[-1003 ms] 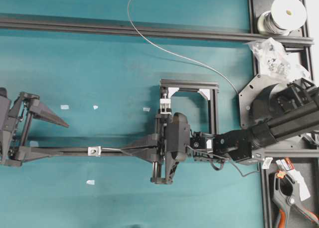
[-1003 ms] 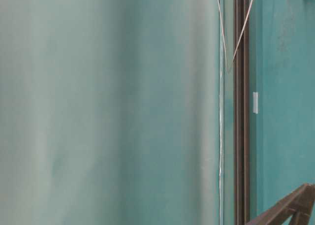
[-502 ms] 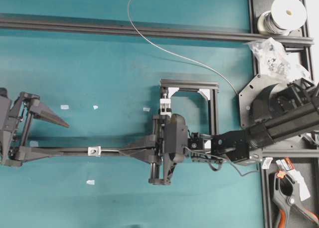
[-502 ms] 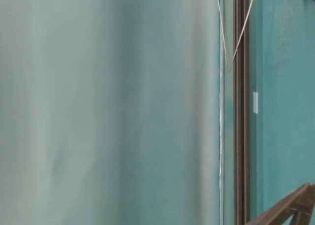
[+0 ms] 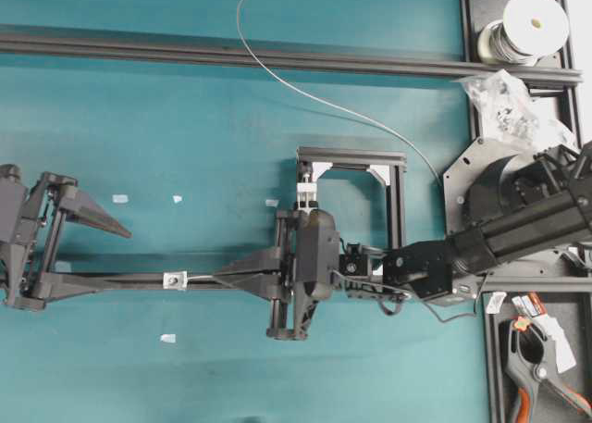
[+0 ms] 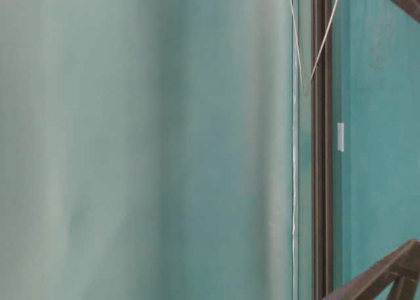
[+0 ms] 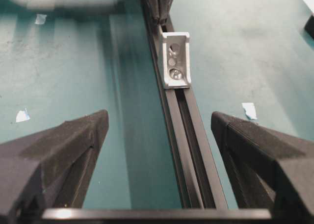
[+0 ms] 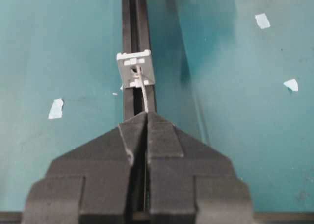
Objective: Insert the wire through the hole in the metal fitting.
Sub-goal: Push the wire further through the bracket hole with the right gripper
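The wire leaves the closed tips of your right gripper as a short straight end, and in the right wrist view its tip meets the dark centre hole of the metal fitting; whether it has passed through cannot be told. Your right gripper is pinched tight on the wire, pads pressed together with no gap. The metal fitting sits on the black rail, just beyond the fingertips. On the teal mat either side of the rail lie small white tape scraps.

In the overhead view, the right gripper reaches across from the right and points left along the rail, its tips just right of the fitting. Your left gripper stands wide apart at the far left, one finger well clear above the rail. In the left wrist view, the left fingers straddle the rail, holding nothing, with the fitting further up the rail.

Farther off, the wire curves over the long black bar and out of the overhead view at the top, well left of the white-capped spool. A white clamp block stands in the small black frame.
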Available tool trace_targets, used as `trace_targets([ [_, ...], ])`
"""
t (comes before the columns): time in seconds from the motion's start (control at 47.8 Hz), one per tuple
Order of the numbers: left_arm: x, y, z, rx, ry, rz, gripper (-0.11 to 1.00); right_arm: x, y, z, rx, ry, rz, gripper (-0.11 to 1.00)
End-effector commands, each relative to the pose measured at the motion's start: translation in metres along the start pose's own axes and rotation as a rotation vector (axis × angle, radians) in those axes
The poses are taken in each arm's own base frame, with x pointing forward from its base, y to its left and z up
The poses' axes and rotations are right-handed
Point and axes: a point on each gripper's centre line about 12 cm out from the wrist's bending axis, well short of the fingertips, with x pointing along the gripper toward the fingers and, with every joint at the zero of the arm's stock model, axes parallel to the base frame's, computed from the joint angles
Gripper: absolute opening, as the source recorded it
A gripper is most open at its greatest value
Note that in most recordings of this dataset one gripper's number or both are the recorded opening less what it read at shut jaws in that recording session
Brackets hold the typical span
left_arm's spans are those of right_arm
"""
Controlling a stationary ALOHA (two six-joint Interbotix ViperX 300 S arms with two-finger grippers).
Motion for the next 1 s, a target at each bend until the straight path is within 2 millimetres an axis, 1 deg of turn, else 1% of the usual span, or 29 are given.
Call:
trace_targets([
  [0.0, 0.002, -0.001, 0.009, -0.003, -0.032, -0.002, 0.77, 0.005, 0.003, 0.009, 0.01, -0.028, 0.004, -0.01],
  [0.376, 0.003, -0.002, 0.01, -0.002, -0.036, -0.004, 0.77, 0.012, 0.001, 0.01, 0.012, -0.034, -0.008, -0.01],
  [0.836, 0.004, 0.0, 0.011, -0.004, -0.04, 0.001, 0.77, 0.019, 0.004, 0.014, -0.002, -0.05, -0.006, -0.01],
  [0.982, 0.007, 0.0, 0.01, -0.004, -0.033, 0.003, 0.77, 0.024, 0.006, 0.014, -0.004, -0.052, -0.003, -0.01],
])
